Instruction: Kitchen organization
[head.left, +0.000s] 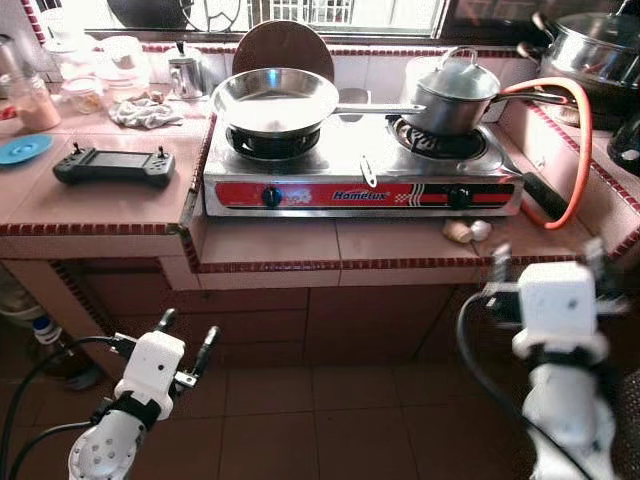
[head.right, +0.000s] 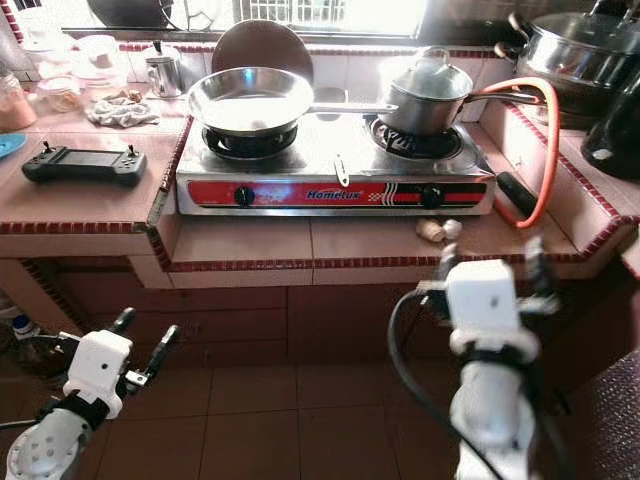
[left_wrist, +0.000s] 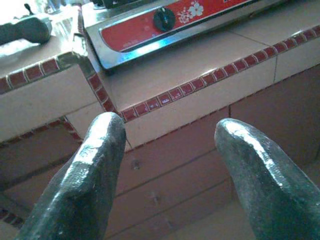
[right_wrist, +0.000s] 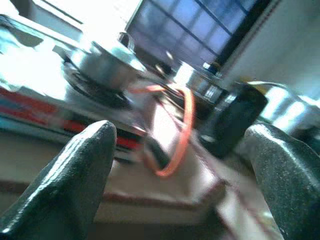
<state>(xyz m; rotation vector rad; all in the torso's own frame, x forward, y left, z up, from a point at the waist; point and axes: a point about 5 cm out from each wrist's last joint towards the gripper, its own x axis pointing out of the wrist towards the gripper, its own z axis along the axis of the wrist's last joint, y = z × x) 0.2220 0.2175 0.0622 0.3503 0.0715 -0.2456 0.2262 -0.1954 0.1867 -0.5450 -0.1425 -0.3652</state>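
Here, line by line:
Stove: the two-burner gas stove sits on the tiled surface under the window.
Frying pan: the frying pan rests on the stove's left burner, handle pointing right.
Lidded pot: the lidded pot stands on the right burner.
Hose: an orange hose loops around the stove's right end.
Garlic: garlic pieces lie just in front of the stove, right side.
Controller: a black controller lies left of the stove.
Left claw: left claw is low, below the surface edge, fingers spread apart, holding nothing.
Right claw: right claw is raised near the surface's front edge, blurred, fingers wide apart, empty.
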